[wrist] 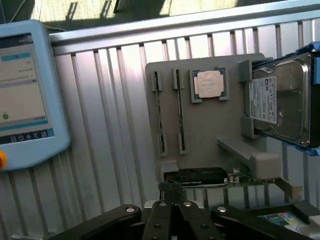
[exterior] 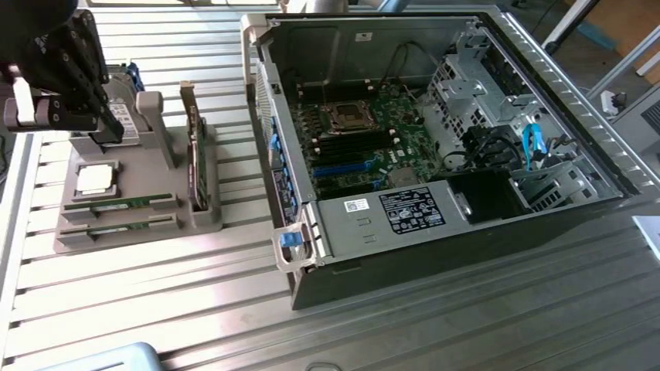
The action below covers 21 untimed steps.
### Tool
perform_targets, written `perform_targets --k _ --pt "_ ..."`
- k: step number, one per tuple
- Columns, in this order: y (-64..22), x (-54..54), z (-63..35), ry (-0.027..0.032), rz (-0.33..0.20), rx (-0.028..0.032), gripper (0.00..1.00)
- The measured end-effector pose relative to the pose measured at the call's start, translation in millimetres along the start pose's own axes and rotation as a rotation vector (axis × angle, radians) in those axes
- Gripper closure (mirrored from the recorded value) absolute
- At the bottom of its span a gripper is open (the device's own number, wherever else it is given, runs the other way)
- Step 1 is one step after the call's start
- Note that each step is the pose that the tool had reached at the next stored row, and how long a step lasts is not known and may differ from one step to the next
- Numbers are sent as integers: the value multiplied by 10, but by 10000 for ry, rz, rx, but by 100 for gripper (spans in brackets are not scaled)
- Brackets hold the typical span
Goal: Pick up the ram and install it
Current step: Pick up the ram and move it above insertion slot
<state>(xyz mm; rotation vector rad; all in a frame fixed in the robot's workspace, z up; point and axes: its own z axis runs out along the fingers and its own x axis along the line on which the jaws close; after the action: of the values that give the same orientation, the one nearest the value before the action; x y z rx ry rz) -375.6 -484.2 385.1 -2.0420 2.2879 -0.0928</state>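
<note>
ribbed table under tray, computer case

The counter is ribbed bare metal, bright and faintly brushed. The holder on it looks like matt grey plastic. The ram is green circuit board with a dull sheen; the processor chip has a satin silver metal lid. The hard drive shows glossy metal around a white paper label. The computer case is plain grey sheet metal. The gripper looks smooth matt black, the pendant pale blue plastic.
</note>
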Motion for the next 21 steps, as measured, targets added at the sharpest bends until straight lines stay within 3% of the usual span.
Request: perform_targets --k 4,8,9,10,11,13,14,15,21 --pt "0 0 3 -61 -922 -11 89" --pt "1 0 5 -61 -931 -26 89" --pt "-1 1 7 -49 -932 -173 89" --pt "0 0 11 -37 -929 -372 89" --pt "-2 0 18 -14 -927 -711 89" --pt "-3 0 25 15 -922 -1124 89" --pt "-4 0 28 24 -922 -1274 89" --pt "-3 0 29 28 -920 -1354 89" --pt "-4 0 29 31 -920 -1369 89"
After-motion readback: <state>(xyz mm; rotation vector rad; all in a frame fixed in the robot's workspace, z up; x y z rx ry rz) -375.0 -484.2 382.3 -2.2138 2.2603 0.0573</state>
